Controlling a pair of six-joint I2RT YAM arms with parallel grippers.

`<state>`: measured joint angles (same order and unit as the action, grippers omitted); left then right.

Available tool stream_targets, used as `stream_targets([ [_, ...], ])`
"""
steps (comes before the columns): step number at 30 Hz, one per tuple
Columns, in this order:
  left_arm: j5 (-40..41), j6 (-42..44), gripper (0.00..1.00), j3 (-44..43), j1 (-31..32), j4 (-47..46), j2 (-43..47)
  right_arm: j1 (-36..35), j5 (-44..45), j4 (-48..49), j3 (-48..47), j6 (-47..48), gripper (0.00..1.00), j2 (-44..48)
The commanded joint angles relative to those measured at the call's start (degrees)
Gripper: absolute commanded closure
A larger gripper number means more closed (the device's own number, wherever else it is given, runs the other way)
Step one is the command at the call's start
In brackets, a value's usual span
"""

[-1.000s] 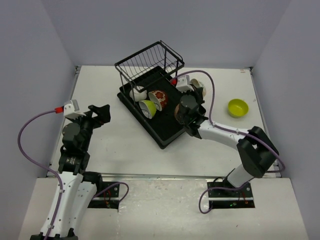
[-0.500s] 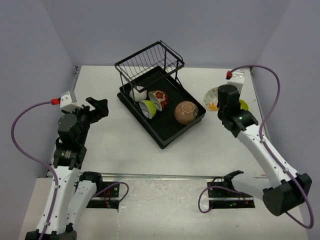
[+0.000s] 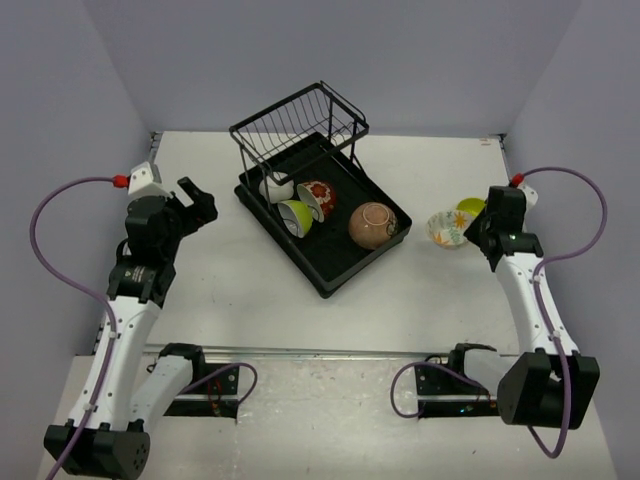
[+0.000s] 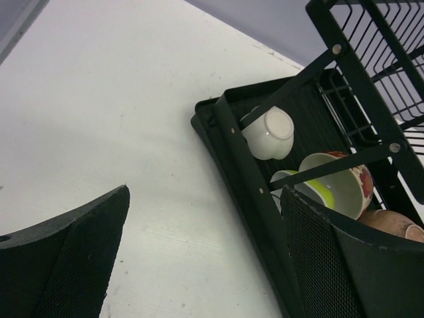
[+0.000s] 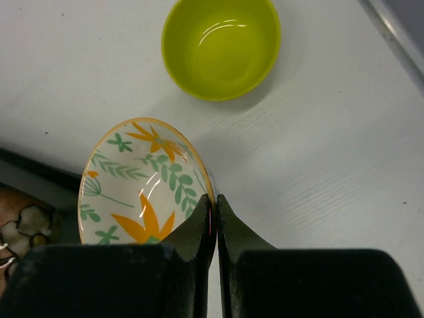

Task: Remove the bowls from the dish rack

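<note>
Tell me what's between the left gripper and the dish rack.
Only bare table lies between the left gripper and the dish rack; the top and left wrist views both show it.

We log the dish rack as black throughout, its wire basket black as well. Inside it we note:
- a plain white bowl
- a racked lime-green bowl, pale inside
- a red-patterned bowl, red on white
- a tan-brown bowl with a paler foot ring; the right wrist view shows dark-outlined cream shapes on its side

The floral bowl is white inside with an orange rim, orange flowers and green leaves and sprigs. We see a loose lime-green bowl, plain and glossy, on the white table.

The right gripper is black. The left gripper is black too, its fingers mesh-textured. The cables are purple.
</note>
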<state>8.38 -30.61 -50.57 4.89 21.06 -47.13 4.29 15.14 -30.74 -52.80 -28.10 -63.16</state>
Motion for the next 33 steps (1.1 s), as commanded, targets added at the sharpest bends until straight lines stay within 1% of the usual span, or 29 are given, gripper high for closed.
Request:
stream_targets([
  [1,3.65,2.30,0.05,-2.78,-0.40,2.84,1.60,1.50,-8.52,7.51,1.02,-4.77,1.00,0.75],
  [2,4.27,3.53,0.05,-2.87,-0.40,3.02,2.39,2.38,-10.28,8.06,1.38,-5.21,1.00,0.84],
  [5,3.75,4.50,0.05,-3.05,-0.32,4.78,2.66,3.26,-9.87,7.45,-0.63,-5.56,1.00,0.14],
  [7,3.58,4.16,0.08,-4.88,1.09,8.64,0.48,4.92,-12.57,6.23,-2.30,-7.05,1.00,-0.91],
  [9,1.30,4.42,0.09,-4.28,1.97,7.69,0.03,5.02,-14.77,3.69,-4.06,-8.55,1.00,-1.79],
  [10,-0.02,4.59,0.10,-3.93,2.23,7.42,-0.76,5.02,-15.83,2.02,-4.50,-9.77,1.00,-1.10],
  [12,-1.78,4.42,0.11,-4.28,2.32,7.24,-1.38,4.85,-17.24,1.91,-3.99,-10.22,1.00,1.70],
  [14,-6.34,4.59,0.13,-5.06,2.84,6.63,-2.52,4.50,-18.38,2.44,-3.45,-7.52,1.00,4.78],
  [15,-7.67,4.77,0.13,-5.68,2.94,6.63,-2.96,3.36,-18.04,0.27,-5.19,-7.50,1.00,3.84],
  [16,-8.98,4.77,0.14,-6.12,3.02,7.06,-3.31,1.96,-16.73,-3.24,-6.69,-5.15,1.00,2.96],
  [17,-11.26,4.16,0.14,-7.08,3.03,8.28,-3.23,-0.75,-15.67,-4.23,-8.62,-4.34,1.00,2.25],
  [18,-11.63,3.81,0.14,-7.44,3.20,8.99,-2.88,-1.91,-15.75,-4.85,-9.16,-4.33,1.00,2.68],
  [20,-12.07,3.45,0.15,-8.40,3.99,11.27,-1.39,-6.82,-17.68,-4.76,-10.13,-3.98,1.00,3.13],
  [23,-12.95,3.72,0.15,-9.02,4.26,15.05,0.63,-12.81,-18.30,-8.18,-12.50,-4.77,1.00,2.51],
  [26,-17.33,3.46,0.16,-8.32,4.26,17.69,2.57,-17.47,-22.34,-9.69,-12.25,-3.72,1.00,1.99],
  [27,-21.00,3.02,0.17,-7.19,4.26,18.31,2.92,-20.26,-22.34,-10.91,-11.72,-3.02,1.00,1.11],
  [28,-22.60,2.58,0.22,-6.40,4.26,19.45,3.01,-21.77,-22.60,-10.66,-11.11,-2.49,1.00,0.93],
  [30,-25.07,1.35,0.23,-4.12,4.34,20.42,3.27,-24.67,-23.31,-10.22,-10.31,-1.61,1.00,0.23],
  [31,-27.43,1.17,0.22,-3.49,4.34,21.12,3.28,-27.64,-23.92,-9.35,-9.18,-1.26,1.00,0.14],
  [33,-29.73,1.43,0.18,-2.96,4.52,21.91,2.15,-30.56,-24.63,-9.07,-9.25,-0.64,1.00,-1.00],
])
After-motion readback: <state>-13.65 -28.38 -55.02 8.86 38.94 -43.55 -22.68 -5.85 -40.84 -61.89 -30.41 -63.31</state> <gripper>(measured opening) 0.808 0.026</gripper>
